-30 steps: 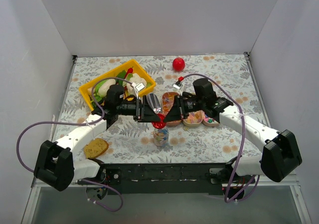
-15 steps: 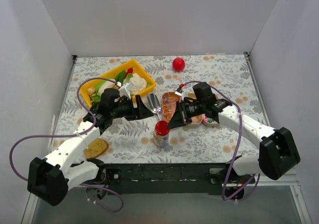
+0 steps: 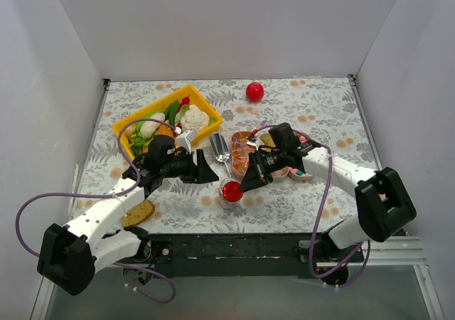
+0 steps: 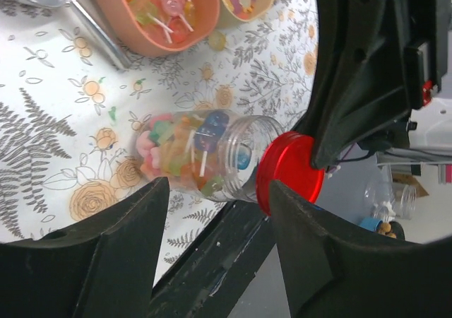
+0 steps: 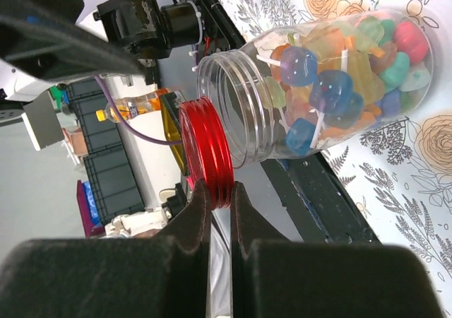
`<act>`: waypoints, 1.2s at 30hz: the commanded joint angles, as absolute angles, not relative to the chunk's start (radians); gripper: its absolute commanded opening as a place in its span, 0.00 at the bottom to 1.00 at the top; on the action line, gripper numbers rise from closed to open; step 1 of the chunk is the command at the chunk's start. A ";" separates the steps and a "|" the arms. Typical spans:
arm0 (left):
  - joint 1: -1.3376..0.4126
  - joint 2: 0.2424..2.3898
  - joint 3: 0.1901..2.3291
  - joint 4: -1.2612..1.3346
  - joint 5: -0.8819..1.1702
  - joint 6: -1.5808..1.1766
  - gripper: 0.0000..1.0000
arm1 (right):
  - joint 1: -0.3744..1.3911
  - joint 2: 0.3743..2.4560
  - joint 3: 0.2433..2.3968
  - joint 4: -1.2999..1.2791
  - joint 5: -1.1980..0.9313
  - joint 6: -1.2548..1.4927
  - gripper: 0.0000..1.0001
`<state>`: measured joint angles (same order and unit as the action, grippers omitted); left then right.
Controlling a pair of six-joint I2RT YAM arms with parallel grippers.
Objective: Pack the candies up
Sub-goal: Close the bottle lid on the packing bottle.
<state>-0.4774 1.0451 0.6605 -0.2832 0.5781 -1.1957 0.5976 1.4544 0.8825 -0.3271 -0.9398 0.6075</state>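
A clear jar [image 4: 191, 155] packed with coloured candies [image 5: 332, 71] stands near the table's front edge. My right gripper [image 5: 219, 194] is shut on the rim of the jar's red lid [image 5: 206, 152] and holds it right at the jar's open mouth [image 5: 240, 99]. In the top view the lid [image 3: 231, 190] covers the jar from above, with the right gripper [image 3: 246, 183] beside it. My left gripper [image 3: 208, 172] is open and empty, just left of the jar and apart from it. More candies lie in the peach tray [image 3: 279, 171] behind.
A metal spoon [image 3: 219, 148] lies between the arms by the peach tray. A yellow tray [image 3: 128, 136] of toy vegetables is at the back left, a red ball [image 3: 254, 91] at the back, and a bread slice [image 3: 137, 211] at the front left.
The right gripper has lowered the red lid close to the jar's mouth. The left arm has come down and shifted slightly to the left, still close to the spoon and jar.
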 commanded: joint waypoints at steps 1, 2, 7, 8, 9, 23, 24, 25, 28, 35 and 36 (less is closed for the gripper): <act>-0.517 1.017 0.660 -0.242 0.620 -1.155 0.58 | 0.600 1.486 0.919 -0.385 -0.896 0.562 0.01; -0.535 1.020 0.660 -0.238 0.618 -1.152 0.58 | 0.600 1.493 0.920 -0.388 -0.891 0.560 0.01; -0.584 1.049 0.664 -0.236 0.595 -1.132 0.58 | 0.597 1.511 0.957 -0.402 -0.842 0.543 0.01; -0.597 1.054 0.667 -0.238 0.586 -1.126 0.58 | 0.597 1.512 0.965 -0.408 -0.836 0.535 0.01; -0.603 1.063 0.672 -0.242 0.572 -1.124 0.58 | 0.597 1.522 0.974 -0.416 -0.813 0.529 0.01; -0.615 1.103 0.693 -0.250 0.534 -1.115 0.54 | 0.595 1.554 1.003 -0.439 -0.758 0.480 0.01; -0.615 1.104 0.692 -0.249 0.535 -1.115 0.53 | 0.595 1.554 1.003 -0.448 -0.759 0.476 0.01; -0.615 1.106 0.693 -0.252 0.537 -1.117 0.53 | 0.595 1.555 1.003 -0.449 -0.761 0.469 0.01; -0.615 1.106 0.692 -0.250 0.531 -1.121 0.51 | 0.595 1.560 1.003 -0.460 -0.765 0.465 0.02; -0.615 1.112 0.699 -0.252 0.554 -1.120 0.46 | 0.595 1.574 1.002 -0.494 -0.776 0.462 0.20; -0.615 1.117 0.699 -0.252 0.555 -1.121 0.45 | 0.595 1.575 1.003 -0.500 -0.776 0.460 0.24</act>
